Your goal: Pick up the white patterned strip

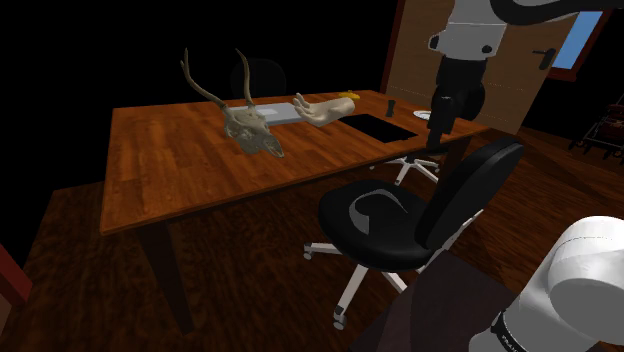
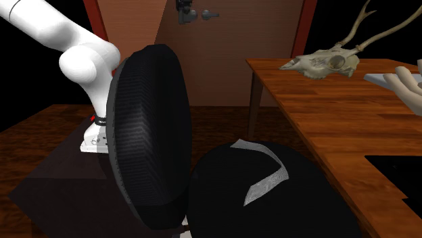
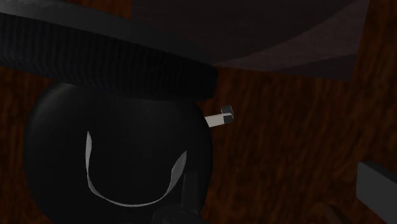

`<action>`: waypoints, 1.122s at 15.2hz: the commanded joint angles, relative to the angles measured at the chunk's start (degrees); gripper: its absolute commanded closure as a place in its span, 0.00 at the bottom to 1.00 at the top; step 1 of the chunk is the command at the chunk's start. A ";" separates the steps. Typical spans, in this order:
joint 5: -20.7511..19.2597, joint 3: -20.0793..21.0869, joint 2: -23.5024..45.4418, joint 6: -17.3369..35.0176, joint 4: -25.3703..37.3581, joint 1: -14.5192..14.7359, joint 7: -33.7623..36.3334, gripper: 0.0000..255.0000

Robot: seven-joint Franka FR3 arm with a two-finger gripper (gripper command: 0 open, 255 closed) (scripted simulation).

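Strip (image 2: 270, 181) seemingly lies on chair seat (image 2: 223, 196) beside table (image 2: 324, 115).

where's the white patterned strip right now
The strip lies curved on the black office chair's seat, in front of its backrest, at the second exterior view's lower middle, beside the wooden table.

This is looking like a home study, where a black swivel chair (image 1: 400, 235) is standing at a long wooden table (image 1: 170, 150), an antlered skull (image 1: 252, 130) is lying on it, and a wooden door (image 2: 230, 54) is closing off the wood-floored (image 1: 250, 270) room.
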 commanded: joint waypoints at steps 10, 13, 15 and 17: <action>-7.00 -6.63 6.37 16.84 -8.78 -1.70 -9.23 0.00; -9.16 -8.90 10.19 22.84 -10.20 -2.40 -12.03 0.00; -10.50 -10.43 13.20 26.88 -10.70 -2.82 -13.82 0.00; -11.71 -11.93 16.54 30.92 -10.83 -3.22 -15.58 0.00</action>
